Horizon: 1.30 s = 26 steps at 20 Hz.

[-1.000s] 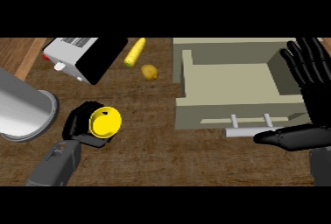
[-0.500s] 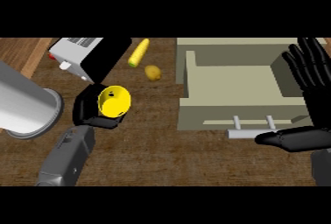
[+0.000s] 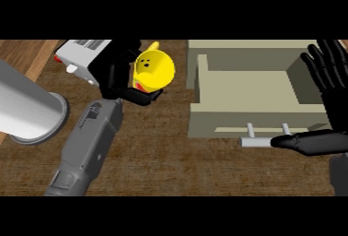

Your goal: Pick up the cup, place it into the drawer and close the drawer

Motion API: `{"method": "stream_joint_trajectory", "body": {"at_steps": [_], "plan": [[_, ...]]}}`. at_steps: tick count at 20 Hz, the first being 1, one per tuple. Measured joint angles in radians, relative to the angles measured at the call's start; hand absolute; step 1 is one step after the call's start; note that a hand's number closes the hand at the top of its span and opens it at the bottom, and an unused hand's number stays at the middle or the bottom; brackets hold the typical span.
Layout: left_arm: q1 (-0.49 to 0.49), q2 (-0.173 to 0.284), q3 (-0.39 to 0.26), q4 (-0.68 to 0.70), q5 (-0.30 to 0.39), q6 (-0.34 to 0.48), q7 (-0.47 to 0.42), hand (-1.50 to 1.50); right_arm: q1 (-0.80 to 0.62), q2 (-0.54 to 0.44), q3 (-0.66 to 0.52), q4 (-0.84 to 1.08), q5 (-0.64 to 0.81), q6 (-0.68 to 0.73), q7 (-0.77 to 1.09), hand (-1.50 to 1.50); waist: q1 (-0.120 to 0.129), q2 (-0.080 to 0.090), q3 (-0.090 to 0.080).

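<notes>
Cup [image 3: 155, 70] first: the yellow thing sits higher up the counter than it did a moment back, and further from the counter's near edge, carried by the left hand [image 3: 122, 69], whose dark fingers grip it from below and the side, so that much of its yellow body shows as well as its open mouth. The grey forearm has stretched out with it, slanting up from the near edge. That puts the cup level with the open drawer [image 3: 248, 120] but still to the left of its wall, over the brown counter [image 3: 170, 161] and not yet over the hollow. The right hand [image 3: 326, 92] stands at the drawer's right side, fingers straight and spread, thumb lying just by the drawer's handle [image 3: 262, 140]; it holds nothing. A big steel pot [image 3: 27, 110] lies at the counter's left edge, a white box [image 3: 78, 53] beyond it. To my eye the lift is done and the sideways carry over the drawer is what comes next.
</notes>
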Motion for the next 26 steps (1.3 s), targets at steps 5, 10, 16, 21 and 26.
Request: {"method": "stream_joint_trajectory", "body": {"at_steps": [5,10,16,21,26], "plan": [[-0.103,-0.021,-0.065,-0.094,0.015,0.101,0.179,1.5,0.029,0.004,-0.004,-0.004,0.003,0.009,-0.031,-1.5,-0.007,0.002,0.0],[-0.255,-0.027,-0.137,-0.098,0.031,0.234,0.333,1.5,0.012,0.011,0.002,0.029,0.025,-0.001,-0.051,-1.5,-0.018,0.006,0.0],[-0.437,-0.03,-0.206,0.08,0.079,0.361,0.446,1.5,-0.021,0.005,0.001,0.05,0.017,0.009,-0.051,-1.5,-0.044,0.013,0.0],[-0.528,-0.03,-0.274,0.241,0.125,0.424,0.478,1.5,-0.037,0.002,0.003,0.051,0.006,0.02,-0.055,-1.5,-0.075,0.022,0.0],[-0.542,-0.03,-0.366,0.352,0.163,0.403,0.49,1.5,-0.063,0.012,0.025,0.065,0.008,0.029,-0.066,-1.5,-0.117,0.035,0.001]]}}
